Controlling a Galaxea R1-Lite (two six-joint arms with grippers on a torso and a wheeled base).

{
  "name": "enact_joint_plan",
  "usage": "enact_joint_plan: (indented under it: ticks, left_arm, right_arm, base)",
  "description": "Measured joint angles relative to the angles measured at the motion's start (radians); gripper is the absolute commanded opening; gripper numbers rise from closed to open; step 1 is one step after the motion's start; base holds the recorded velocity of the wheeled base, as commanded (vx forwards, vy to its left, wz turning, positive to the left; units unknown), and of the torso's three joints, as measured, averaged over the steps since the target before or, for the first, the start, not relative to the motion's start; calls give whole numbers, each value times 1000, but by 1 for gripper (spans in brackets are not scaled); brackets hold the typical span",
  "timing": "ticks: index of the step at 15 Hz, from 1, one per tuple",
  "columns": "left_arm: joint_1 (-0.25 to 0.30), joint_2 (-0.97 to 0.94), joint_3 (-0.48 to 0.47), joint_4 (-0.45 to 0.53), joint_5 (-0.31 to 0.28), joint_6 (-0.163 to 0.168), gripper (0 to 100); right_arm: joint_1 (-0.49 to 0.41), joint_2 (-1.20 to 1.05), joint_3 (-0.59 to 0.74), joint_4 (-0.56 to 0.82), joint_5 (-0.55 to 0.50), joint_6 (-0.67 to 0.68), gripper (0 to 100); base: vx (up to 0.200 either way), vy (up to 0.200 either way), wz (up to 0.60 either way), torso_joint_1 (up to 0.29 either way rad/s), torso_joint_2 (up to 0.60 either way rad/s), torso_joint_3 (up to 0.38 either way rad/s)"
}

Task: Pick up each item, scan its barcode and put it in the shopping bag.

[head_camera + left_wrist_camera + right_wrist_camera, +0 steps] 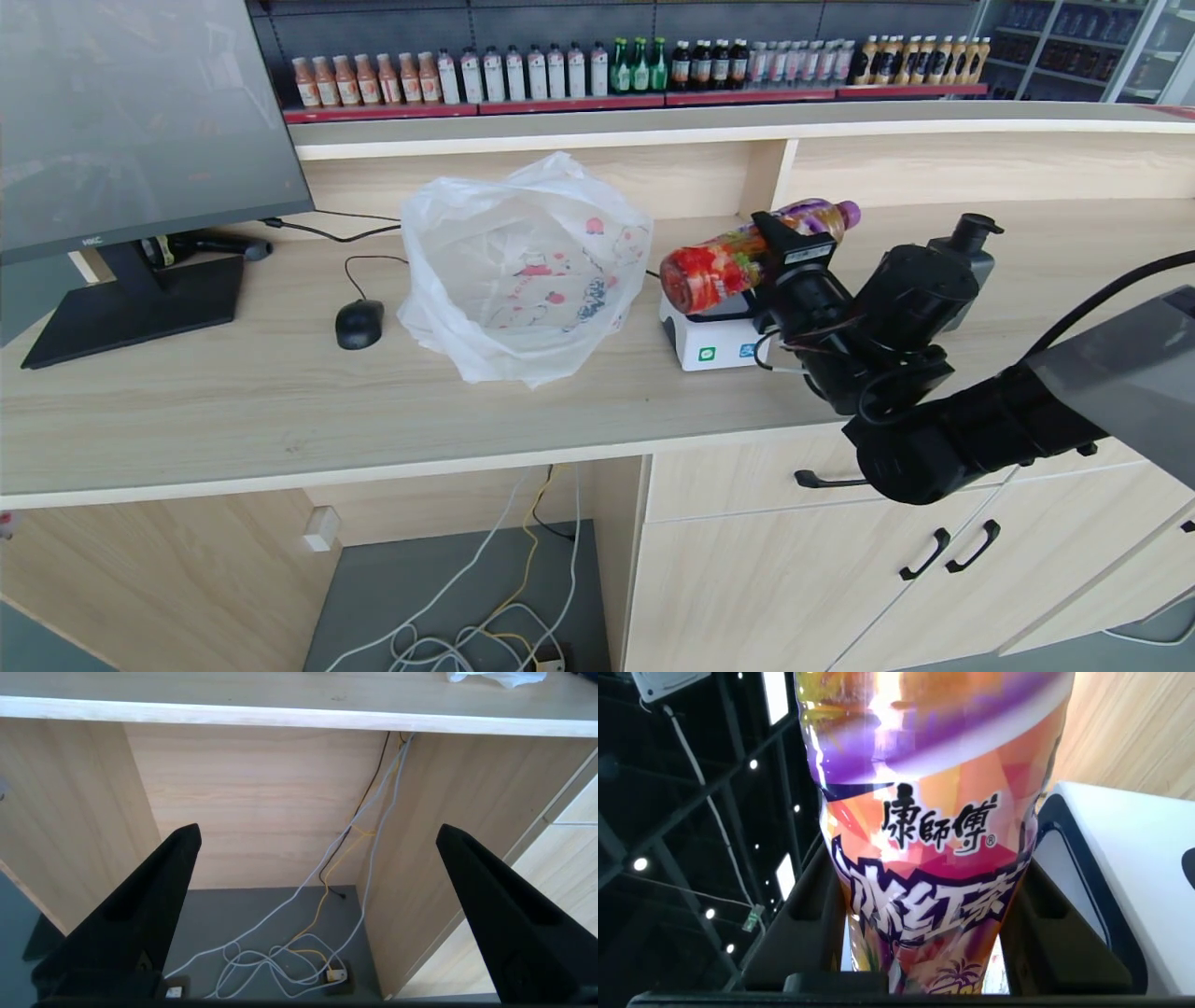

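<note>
Red-and-purple labelled bottle (pixel 709 271) hangs in right end effector (pixel 782 246) above white scanner (pixel 708 347).

The bottle (pixel 934 812) label carries large Chinese characters.

Centre right, we note the bottle (pixel 738 261): busy red, orange and yellow print, turning purple towards the purple cap. Right gripper (pixel 770 257) black. Mid-frame, the shopping bag (pixel 527 271) is translucent white with scattered red and dark prints. We mark the scanner (pixel 709 345) white, with a dark top and small green and blue squares. Mouse (pixel 359 324) black, monitor (pixel 140 112) dark grey on a black stand, counter (pixel 233 411) pale wood grain. Along the top, shelf edge (pixel 653 98) red. Left gripper (pixel 318 835) black; cables (pixel 297 952) white and yellow.
</note>
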State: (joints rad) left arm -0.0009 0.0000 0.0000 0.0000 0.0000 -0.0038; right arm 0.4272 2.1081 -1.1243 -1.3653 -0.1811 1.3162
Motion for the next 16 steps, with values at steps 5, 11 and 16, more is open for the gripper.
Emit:
enact_joint_plan:
  ticks: [5, 11, 16]
  left_arm:
    - [0, 0, 0, 0, 0, 0, 100]
    - [0, 0, 0, 0, 0, 0, 100]
    - [0, 0, 0, 0, 0, 0, 100]
  right_arm:
    - [1, -43, -2, 5, 14, -1, 0]
    - [4, -155, -7, 10, 82, -4, 0]
    - [18, -308, -16, 123, 164, -77, 0]
  base:
    - [0, 0, 0, 0, 0, 0]
    - [0, 0, 0, 0, 0, 0]
    - [0, 0, 0, 0, 0, 0]
